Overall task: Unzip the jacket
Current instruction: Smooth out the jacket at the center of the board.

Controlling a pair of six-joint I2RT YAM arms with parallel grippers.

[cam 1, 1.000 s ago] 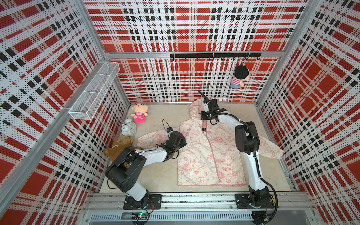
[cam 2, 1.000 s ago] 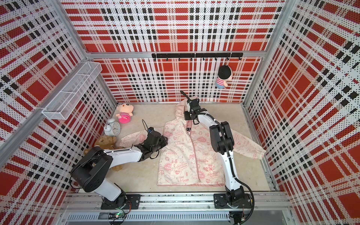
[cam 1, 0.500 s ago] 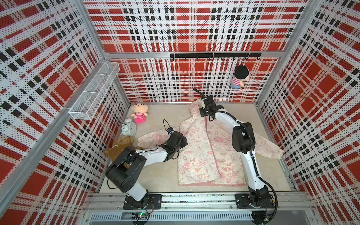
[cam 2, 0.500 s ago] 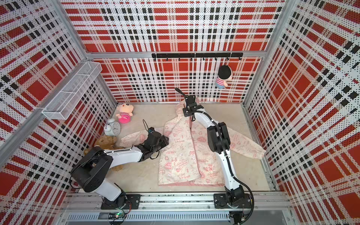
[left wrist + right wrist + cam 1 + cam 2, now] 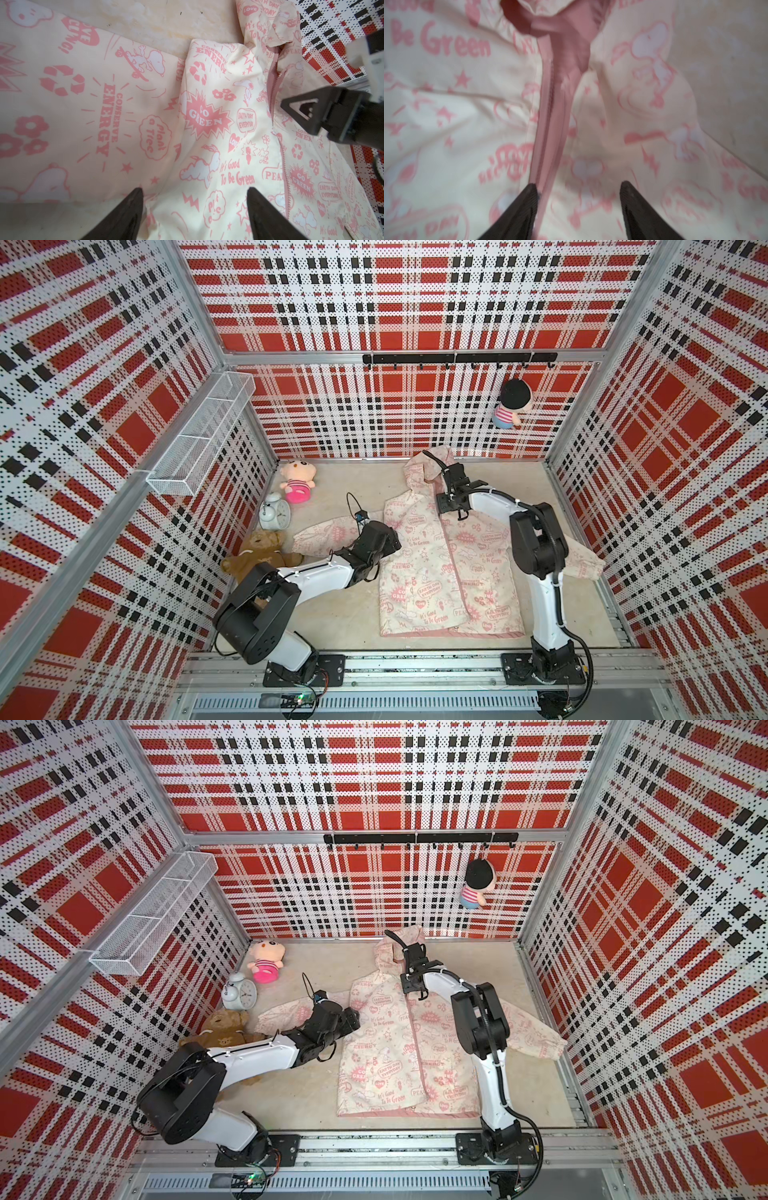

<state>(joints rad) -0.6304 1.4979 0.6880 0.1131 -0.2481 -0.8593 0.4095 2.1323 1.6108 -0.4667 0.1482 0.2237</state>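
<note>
The cream jacket (image 5: 419, 572) with pink print lies flat on the floor in both top views, hood toward the back wall, also (image 5: 386, 1052). Its pink zipper (image 5: 550, 116) is parted near the collar, showing pink lining, and closed lower down (image 5: 453, 572). My right gripper (image 5: 578, 185) stands open just over the upper zipper (image 5: 444, 506), one fingertip (image 5: 531, 189) at the zipper tape. My left gripper (image 5: 193, 191) is open over the chest fabric beside the sleeve (image 5: 392, 541), with nothing pinched.
A teddy bear (image 5: 257, 551), an alarm clock (image 5: 275, 512) and a pink doll (image 5: 296, 481) sit along the left wall. A wire basket (image 5: 199, 439) hangs on that wall. A doll (image 5: 513, 404) hangs from the hook rail (image 5: 457, 358).
My right gripper has opened and let go of the jacket near the collar, then dropped back a little toward the chest. The left gripper has opened wider. The jacket front has settled flatter.
</note>
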